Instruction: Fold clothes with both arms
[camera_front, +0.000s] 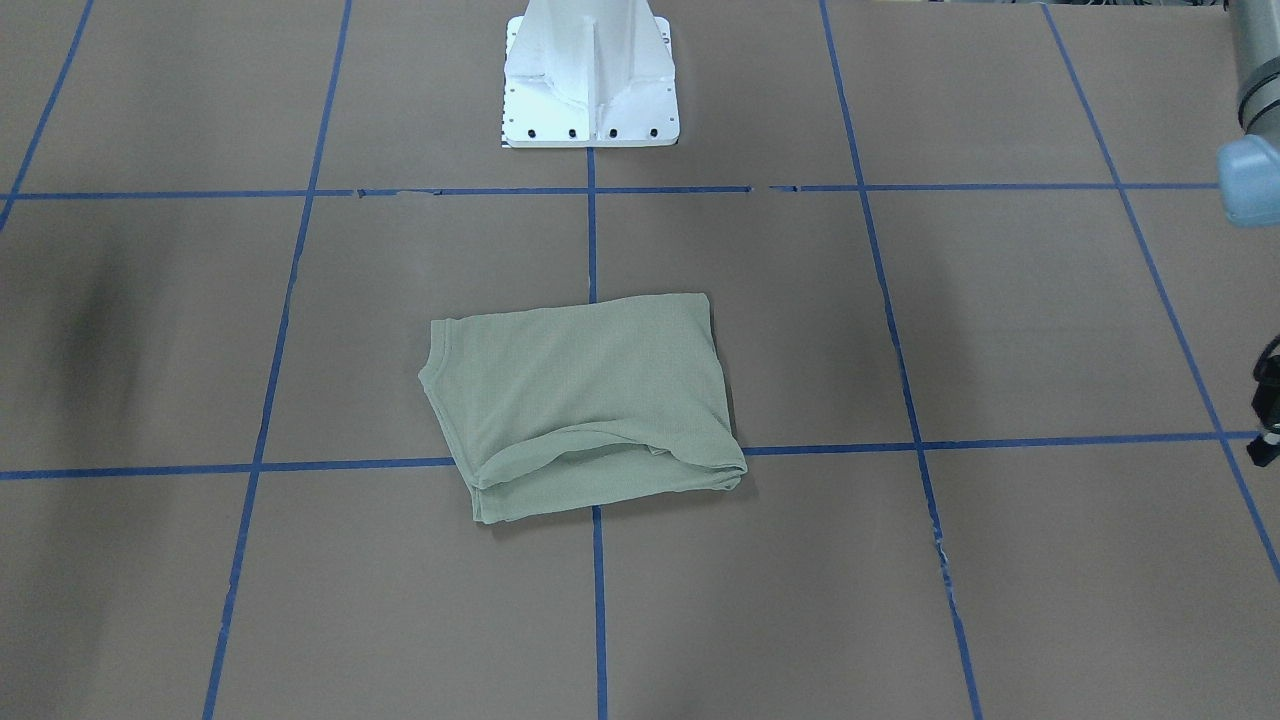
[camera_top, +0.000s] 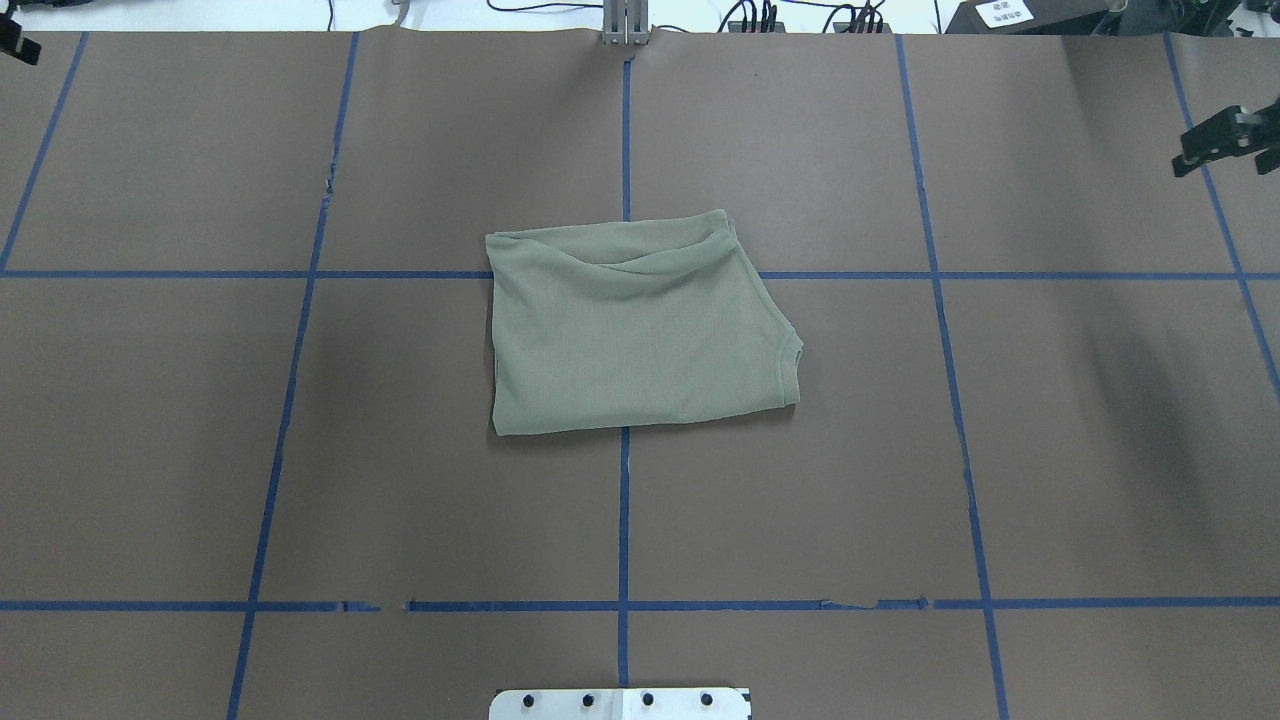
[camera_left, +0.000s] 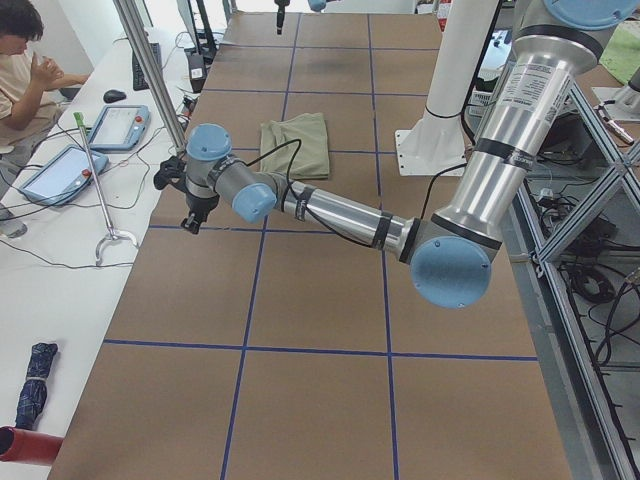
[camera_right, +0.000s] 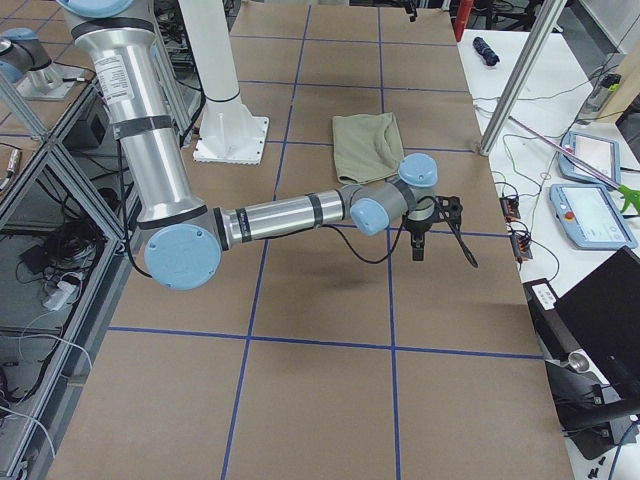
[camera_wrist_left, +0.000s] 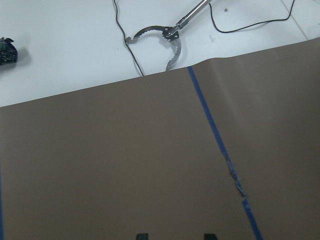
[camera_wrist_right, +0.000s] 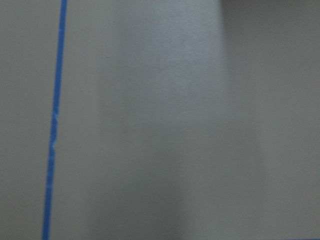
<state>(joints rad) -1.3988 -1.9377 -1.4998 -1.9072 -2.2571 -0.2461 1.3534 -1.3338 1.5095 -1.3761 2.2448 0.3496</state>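
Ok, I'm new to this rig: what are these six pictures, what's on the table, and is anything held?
The robot's left arm and right arm work at a brown table taped with blue lines. Two pictures look down, one from behind the robot, one facing it; two look from the table's ends; two are wrist cameras. A folded green shirt lies mid-table, apart from both arms, held by nothing. The left gripper shows parted, empty fingertips; the right gripper is wide open and empty.

Matt knit shirt (camera_top: 630, 330), matt paper table (camera_top: 300, 450)
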